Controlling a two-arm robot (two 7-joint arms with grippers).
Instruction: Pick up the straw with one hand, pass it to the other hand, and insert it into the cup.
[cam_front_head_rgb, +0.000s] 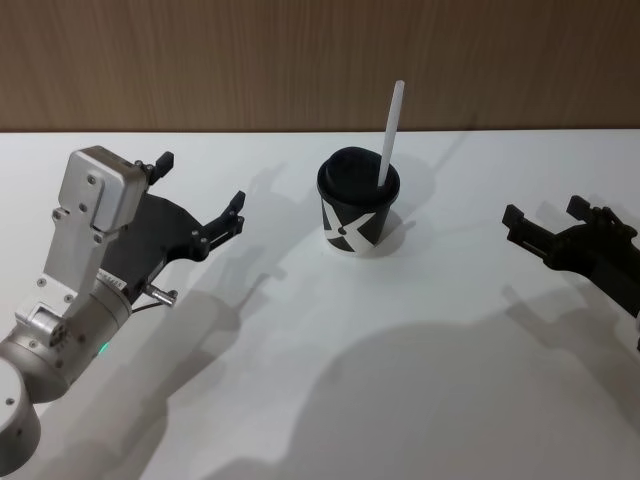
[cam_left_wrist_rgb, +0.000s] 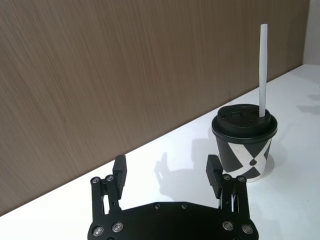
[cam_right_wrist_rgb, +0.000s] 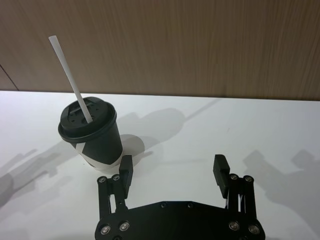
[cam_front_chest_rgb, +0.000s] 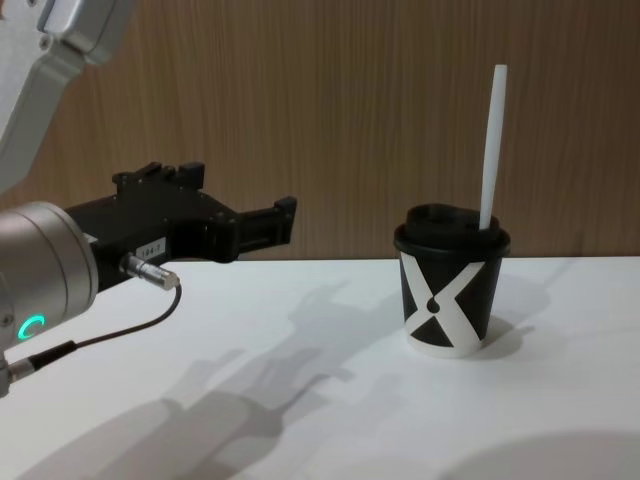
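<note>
1. The cup (cam_front_head_rgb: 358, 205) stands upright on the white worktop (cam_front_head_rgb: 400, 380), black with a white X on its side and a black domed lid on top.
2. The straw (cam_front_head_rgb: 390, 135) is in the cup: its lower end goes through the lid near the rim, and the rest rises well above the lid, leaning slightly.
3. The left pincer (cam_front_head_rgb: 200, 195), on a silver wrist with a green light and a thin black cable (cam_front_chest_rgb: 110, 335), hangs above the worktop to the left of the cup, apart from it. Its fingers are spread wide and grasp nothing; in the left wrist view the cup sits just beyond one fingertip (cam_left_wrist_rgb: 214, 167).
4. The right pincer (cam_front_head_rgb: 548, 222) is to the right of the cup, farther from it than the left one. It too is released, fingers apart and bare.
5. A brown wood-grain wall (cam_front_head_rgb: 300, 60) runs behind the cup along the worktop's far edge.
</note>
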